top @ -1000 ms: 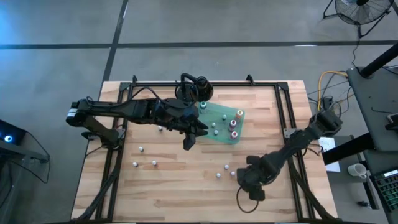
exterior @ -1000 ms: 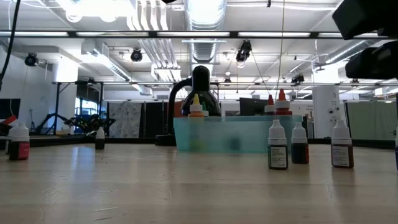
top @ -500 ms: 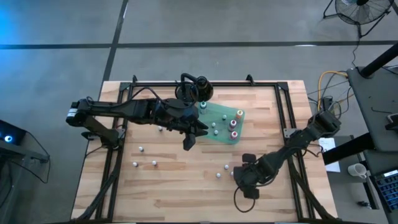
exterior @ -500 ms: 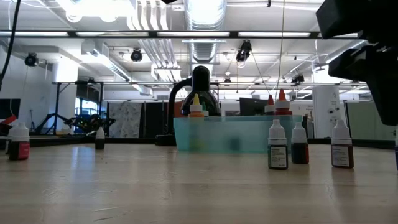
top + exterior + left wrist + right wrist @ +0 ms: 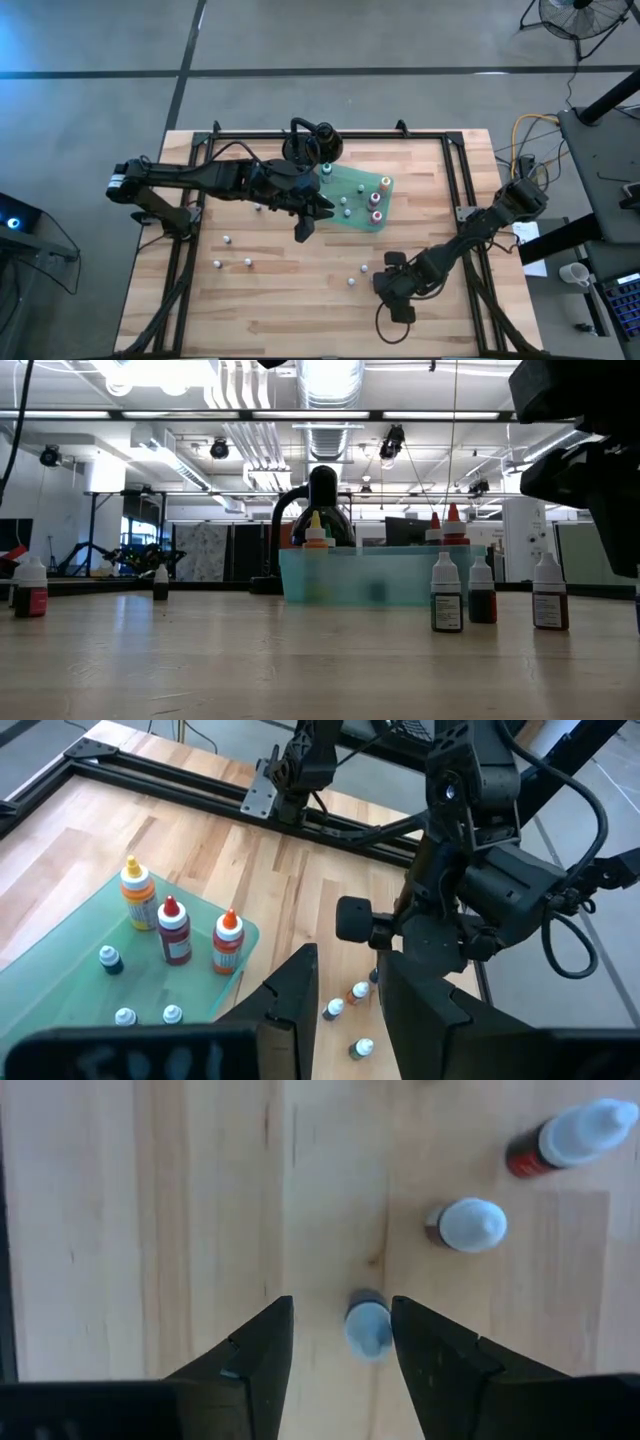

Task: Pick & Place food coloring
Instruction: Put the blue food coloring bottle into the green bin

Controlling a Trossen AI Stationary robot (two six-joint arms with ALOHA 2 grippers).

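The right gripper (image 5: 340, 1342) hangs over the near right part of the worktop (image 5: 290, 290), pointing straight down, its fingers (image 5: 255, 1350) spread with a gap a little wider than a bottle. One small bottle (image 5: 367, 1324) stands upright between them, nearer one finger than the other, and nothing is gripped yet. Two more bottles (image 5: 468, 1224) stand just beyond it, close enough to be knocked.

To do this pick well, the gripper should probably shift sideways until the bottle sits midway in the gap, then drop straight down. The fingers ought to close on the body rather than the tapered cap, since a cap grip could squirt the bottle out or tip it. A vertical descent would likely keep the outer finger off the neighbours.

Farther back, the green tray (image 5: 362, 215) lies mid-worktop with several bottles standing in it. It looks like the drop place. The left gripper (image 5: 306, 222) waits at the tray's near-left edge, its fingers (image 5: 290, 1005) narrowly parted and holding nothing. A carry to the tray should come in from the right to stay clear of that arm.

More loose bottles (image 5: 232, 252) stand on the near left, well apart from either gripper.
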